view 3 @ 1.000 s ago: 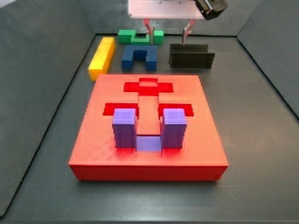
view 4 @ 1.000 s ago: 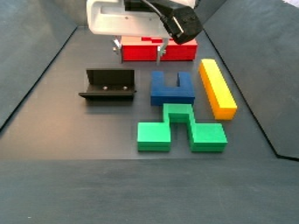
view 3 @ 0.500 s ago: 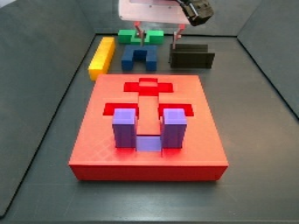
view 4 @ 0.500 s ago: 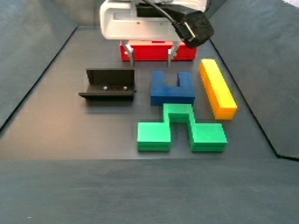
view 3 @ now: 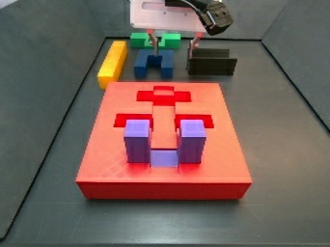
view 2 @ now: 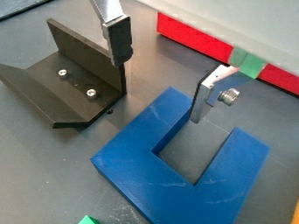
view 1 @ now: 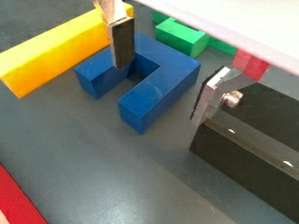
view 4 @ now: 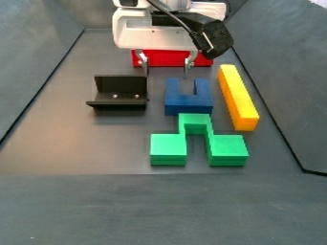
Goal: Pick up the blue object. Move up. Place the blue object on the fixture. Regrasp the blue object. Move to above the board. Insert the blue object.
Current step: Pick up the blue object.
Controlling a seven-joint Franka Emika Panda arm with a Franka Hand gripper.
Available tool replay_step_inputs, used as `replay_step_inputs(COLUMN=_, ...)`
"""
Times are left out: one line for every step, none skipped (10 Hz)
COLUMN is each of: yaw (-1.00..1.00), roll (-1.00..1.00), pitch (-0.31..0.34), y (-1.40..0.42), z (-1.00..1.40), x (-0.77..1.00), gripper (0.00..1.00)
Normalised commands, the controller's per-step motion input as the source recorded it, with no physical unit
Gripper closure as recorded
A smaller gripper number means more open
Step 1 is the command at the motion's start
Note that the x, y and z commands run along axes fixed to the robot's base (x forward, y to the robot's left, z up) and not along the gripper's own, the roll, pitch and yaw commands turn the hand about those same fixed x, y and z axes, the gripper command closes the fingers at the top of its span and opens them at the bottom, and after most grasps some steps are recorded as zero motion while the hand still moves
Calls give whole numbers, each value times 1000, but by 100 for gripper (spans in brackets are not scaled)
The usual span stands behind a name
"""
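Observation:
The blue object (view 4: 189, 96) is a dark blue U-shaped block lying flat on the floor; it also shows in a side view (view 3: 157, 64) and in both wrist views (view 1: 146, 83) (view 2: 176, 162). My gripper (view 4: 166, 63) is open and empty, low over the block (view 3: 175, 42). In a wrist view (view 1: 162, 92) one finger hangs over the block's notch, the other outside a prong, on the fixture's side. The black fixture (view 4: 118, 93) stands empty beside the block (view 2: 65, 74). The red board (view 3: 161, 135) holds a purple U-shaped block (view 3: 165, 142).
A long yellow bar (view 4: 238, 96) lies on the blue block's other side. A green block (view 4: 196, 142) lies at the blue block's closed end. Dark walls enclose the floor.
The gripper has come down and shifted sideways until it is over the blue block, still open. Nothing else has moved.

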Motion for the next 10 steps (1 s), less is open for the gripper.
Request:
replay_step_inputs(yaw=-209, roll=-51, pitch=0, y=0, z=89, x=-294, gripper=0)
replay_step_inputs(yaw=-211, roll=-67, pitch=-3, y=0, z=0, x=-297, gripper=0)
replay_step_inputs(yaw=-9, roll=0, pitch=-19, y=0, z=-97, x=-74, gripper=0)
replay_step_inputs(yaw=0, roll=3, pitch=-1, y=0, z=-191, x=0, gripper=0)
replay_step_inputs(yaw=0, roll=20, pitch=0, y=0, z=-223, x=23, gripper=0)
replay_step_inputs(yaw=0, roll=29, pitch=0, y=0, z=-211, x=69, gripper=0)
replay_step_inputs(yaw=0, roll=21, pitch=0, y=0, z=-197, x=86, gripper=0)
replay_step_inputs(yaw=34, roll=7, pitch=0, y=0, z=-183, x=71, gripper=0)
replay_step_inputs(yaw=109, roll=16, pitch=0, y=-17, z=-189, x=31, gripper=0)
replay_step_inputs(yaw=211, roll=100, pitch=0, y=-246, z=-166, x=9, gripper=0)
